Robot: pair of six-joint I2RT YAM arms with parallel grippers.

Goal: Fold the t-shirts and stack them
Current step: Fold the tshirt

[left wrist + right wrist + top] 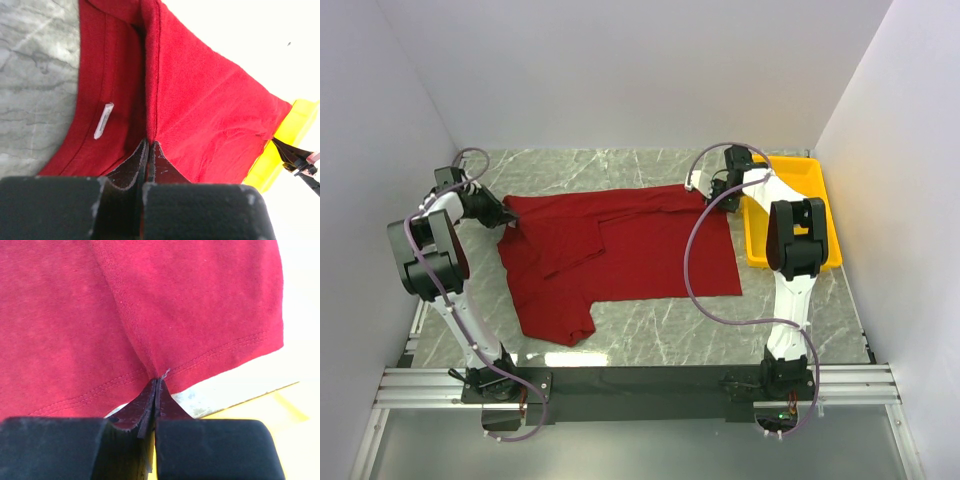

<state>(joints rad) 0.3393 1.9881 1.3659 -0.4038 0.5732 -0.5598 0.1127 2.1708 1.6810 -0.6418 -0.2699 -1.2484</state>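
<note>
The maroon t-shirt (620, 255) lies spread on the marble table, its far edge folded over toward the middle. My left gripper (508, 220) is shut on the shirt's far left corner; in the left wrist view its tips (149, 144) pinch a seam of the t-shirt (200, 110) beside the white neck tag (103, 120). My right gripper (712, 193) is shut on the far right corner; in the right wrist view its tips (156, 381) pinch the hem of the t-shirt (125, 305).
A yellow plastic tray (820, 190) stands at the right of the table, just beyond my right gripper; its edge shows in the left wrist view (280, 150) and the right wrist view (290, 440). White walls close in on three sides.
</note>
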